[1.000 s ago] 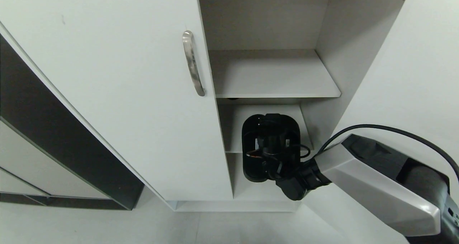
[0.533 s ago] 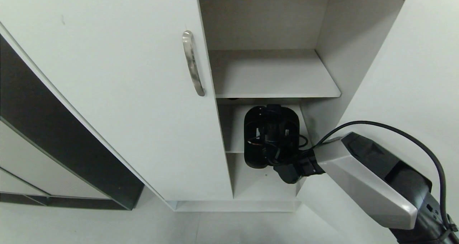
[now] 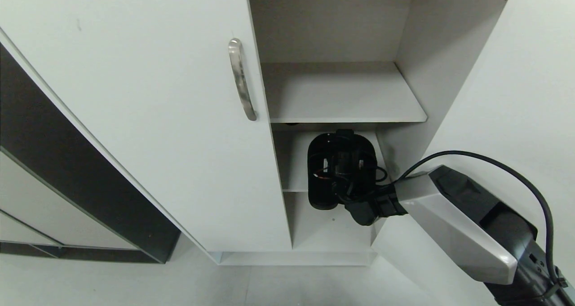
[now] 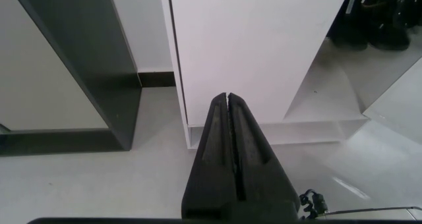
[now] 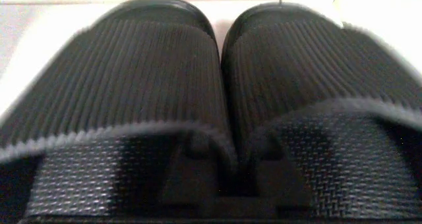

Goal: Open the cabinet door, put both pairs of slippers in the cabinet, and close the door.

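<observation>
Slippers (image 3: 319, 184) — a black pair with ribbed straps and pebbled footbeds — look light, soft and bendy rather than fragile, so pinching the two adjoining strap edges together seems the sound way to carry both at once. They lie side by side inside the cabinet (image 3: 406, 72), toes over its lower shelf (image 3: 292, 162) and heels jutting past that shelf's front edge. The right gripper (image 3: 343, 169) is opening at the inner strap edges, while the left gripper (image 4: 228, 141) hangs low before the cabinet's closed door (image 4: 257, 46), fingers pressed together on nothing.
</observation>
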Controlling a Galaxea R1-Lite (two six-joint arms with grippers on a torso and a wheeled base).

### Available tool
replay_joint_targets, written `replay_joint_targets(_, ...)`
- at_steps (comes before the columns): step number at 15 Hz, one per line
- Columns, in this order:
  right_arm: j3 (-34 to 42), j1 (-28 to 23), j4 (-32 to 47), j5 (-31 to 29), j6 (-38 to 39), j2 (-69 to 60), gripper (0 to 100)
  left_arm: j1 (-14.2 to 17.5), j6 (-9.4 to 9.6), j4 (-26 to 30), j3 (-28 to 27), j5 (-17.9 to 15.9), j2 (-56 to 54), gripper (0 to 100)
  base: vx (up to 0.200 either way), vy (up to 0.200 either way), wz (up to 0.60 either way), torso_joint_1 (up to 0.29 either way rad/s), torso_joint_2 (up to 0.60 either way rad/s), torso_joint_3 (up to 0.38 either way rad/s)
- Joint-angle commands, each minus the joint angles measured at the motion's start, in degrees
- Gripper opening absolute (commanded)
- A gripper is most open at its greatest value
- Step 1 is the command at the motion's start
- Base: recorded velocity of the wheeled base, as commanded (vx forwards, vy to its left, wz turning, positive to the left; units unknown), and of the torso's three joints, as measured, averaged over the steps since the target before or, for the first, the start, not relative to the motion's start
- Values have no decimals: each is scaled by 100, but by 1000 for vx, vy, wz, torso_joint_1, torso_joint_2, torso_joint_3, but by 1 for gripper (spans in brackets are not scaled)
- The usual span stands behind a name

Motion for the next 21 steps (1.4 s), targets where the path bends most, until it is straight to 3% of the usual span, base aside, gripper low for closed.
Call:
replay_joint_targets(1,-26,-2,36,2,-2,-4,100,1,-1,0,0,1,9,0,0,0,0,0,0,0)
replay_joint_targets(5,185,25,63,-42,15,-127,100,1,-1,0,0,1,9,0,0,0,0,0,0,0)
replay_joint_targets(10,1838,218,-711,-51,24,-918,100,1,-1,0,0,1,9,0,0,0,0,0,0,0)
replay_joint_targets(15,4193,798,-1994,-51,33,-2016,100,1,-1,0,0,1,9,0,0,0,0,0,0,0)
replay_joint_targets(18,5019,1009,-2662,-51,50,-2271,100,1,-1,0,0,1,9,0,0,0,0,0,0,0)
replay_joint_targets(21,5318,1088,-2926,-51,42,-2333,100,1,-1,0,0,1,9,0,0,0,0,0,0,0)
